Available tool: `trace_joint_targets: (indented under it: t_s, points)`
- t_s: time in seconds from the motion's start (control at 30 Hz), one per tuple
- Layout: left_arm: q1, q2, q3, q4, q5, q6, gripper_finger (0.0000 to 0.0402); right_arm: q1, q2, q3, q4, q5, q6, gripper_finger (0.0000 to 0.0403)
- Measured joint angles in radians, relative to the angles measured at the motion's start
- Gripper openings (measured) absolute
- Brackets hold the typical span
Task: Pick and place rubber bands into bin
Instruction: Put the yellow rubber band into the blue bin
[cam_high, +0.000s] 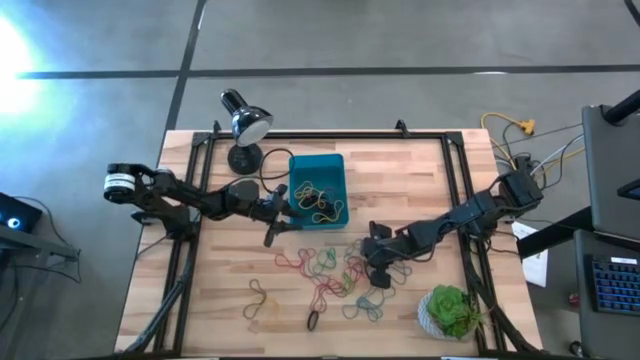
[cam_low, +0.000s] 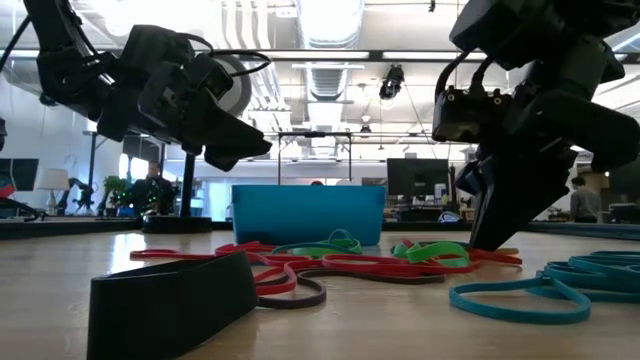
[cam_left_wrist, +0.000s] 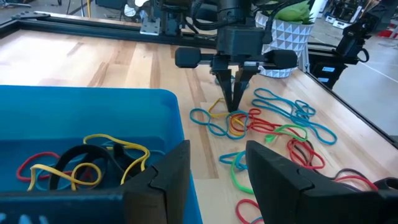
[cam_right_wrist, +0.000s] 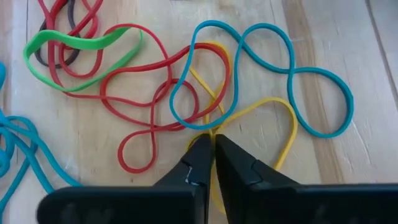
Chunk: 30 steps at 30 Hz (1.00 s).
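Observation:
Many rubber bands in red, green, blue and yellow lie tangled on the wooden table, in front of the teal bin. Several more bands lie inside the bin. My right gripper stands in the pile, pointing steeply down, shut on a yellow band. It also shows in the left wrist view as my right gripper. My left gripper hovers open and nearly level over the bin's near edge, with nothing between its fingers. My right gripper pinches the yellow band between its two fingertips where the band crosses over itself. The fingers come from above, slanting steeply down. The band lies flat and slack on the table, tangled with a blue loop and a red one.
A black desk lamp stands behind the bin at the far left. A green plant in a white pot sits at the near right corner. A wide black band lies close to the low camera. Black frame rails run along the table's sides.

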Motion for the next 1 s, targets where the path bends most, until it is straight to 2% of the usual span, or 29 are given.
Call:
trace_joint_targets:
  t_s: [0.17, 0.37, 0.73, 1.0]
  points:
    - [0.000, 0.000, 0.000, 0.000, -0.001, 0.001, 0.0141, 0.002, -0.021, -0.002, -0.005, 0.011, 0.002, 0.0009]
    - [0.000, 0.000, 0.000, 0.000, -0.001, 0.002, 0.0141, 0.008, -0.128, -0.012, -0.050, 0.024, -0.022, 0.0008]
    - [0.000, 0.000, -0.002, 0.004, -0.001, 0.005, 0.0141, 0.014, -0.335, -0.001, -0.123, 0.165, -0.077, 0.0008]
    - [-0.001, 0.000, -0.002, 0.007, -0.002, 0.006, 0.0141, 0.016, -0.411, 0.048, -0.113, 0.273, -0.229, 0.0008]
